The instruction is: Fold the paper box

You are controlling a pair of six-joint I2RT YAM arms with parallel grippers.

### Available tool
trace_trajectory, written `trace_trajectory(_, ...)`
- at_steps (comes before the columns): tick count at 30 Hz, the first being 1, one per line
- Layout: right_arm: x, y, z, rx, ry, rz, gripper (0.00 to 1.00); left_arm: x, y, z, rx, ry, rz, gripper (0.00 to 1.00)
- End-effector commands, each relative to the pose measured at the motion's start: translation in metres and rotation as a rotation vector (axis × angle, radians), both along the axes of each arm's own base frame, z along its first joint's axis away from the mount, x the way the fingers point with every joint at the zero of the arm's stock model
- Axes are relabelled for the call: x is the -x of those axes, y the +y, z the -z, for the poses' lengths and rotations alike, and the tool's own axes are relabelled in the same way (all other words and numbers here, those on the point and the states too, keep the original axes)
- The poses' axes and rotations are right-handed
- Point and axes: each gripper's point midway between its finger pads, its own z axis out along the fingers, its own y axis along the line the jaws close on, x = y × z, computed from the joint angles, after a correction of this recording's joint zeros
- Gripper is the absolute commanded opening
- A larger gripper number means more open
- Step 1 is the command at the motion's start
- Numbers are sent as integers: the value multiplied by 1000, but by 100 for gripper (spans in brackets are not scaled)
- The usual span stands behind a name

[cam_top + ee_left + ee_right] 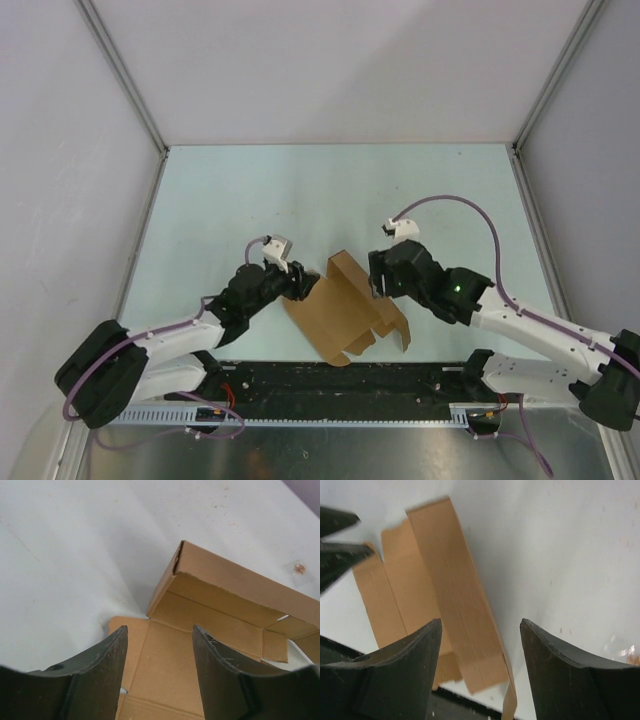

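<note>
The paper box (345,310) is a brown die-cut cardboard piece, partly folded, lying near the table's front edge between my two arms. One long side stands raised; flaps stick out at its right end. My left gripper (299,285) is open at the box's left edge; in the left wrist view its fingers (111,655) straddle the flat base panel (165,665), with the raised wall (235,580) beyond. My right gripper (375,283) is open at the box's upper right; in the right wrist view it (481,625) hangs over the raised panel (455,595).
The pale green table (330,190) extends far behind the box. Grey enclosure walls (70,150) stand on the left, back and right. A black strip with cable rails (340,385) runs along the near edge. The left fingertips (340,550) show in the right wrist view.
</note>
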Motion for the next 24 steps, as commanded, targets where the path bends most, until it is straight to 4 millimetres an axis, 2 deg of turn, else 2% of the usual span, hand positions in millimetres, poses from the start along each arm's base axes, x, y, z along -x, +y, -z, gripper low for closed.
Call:
trace_trajectory(1,33,-36,6,48,104,189,70,-4,8,2,-37,112,-83,60)
trace_trajectory(3,42,-55,13,59,145,309,70,-2,11,4,-47,141,-101,61)
trace_trajectory(5,52,-72,18,49,190,414,69,1,12,-3,-25,136,-102,61)
trace_trajectory(7,58,-80,14,5,200,475,68,3,16,-5,-20,135,-108,61)
trace_trajectory(8,63,-87,15,8,213,501,67,4,16,-12,-2,120,-109,61)
trace_trajectory(12,78,-88,14,-69,257,546,66,6,22,-15,4,110,-129,62)
trace_trajectory(17,92,-87,34,-18,300,546,60,7,22,-13,10,123,-129,62)
trace_trajectory(22,91,-77,47,-54,312,531,49,7,22,-11,-5,121,-122,62)
trace_trajectory(24,92,-76,54,-49,320,521,49,7,23,-9,-11,121,-124,62)
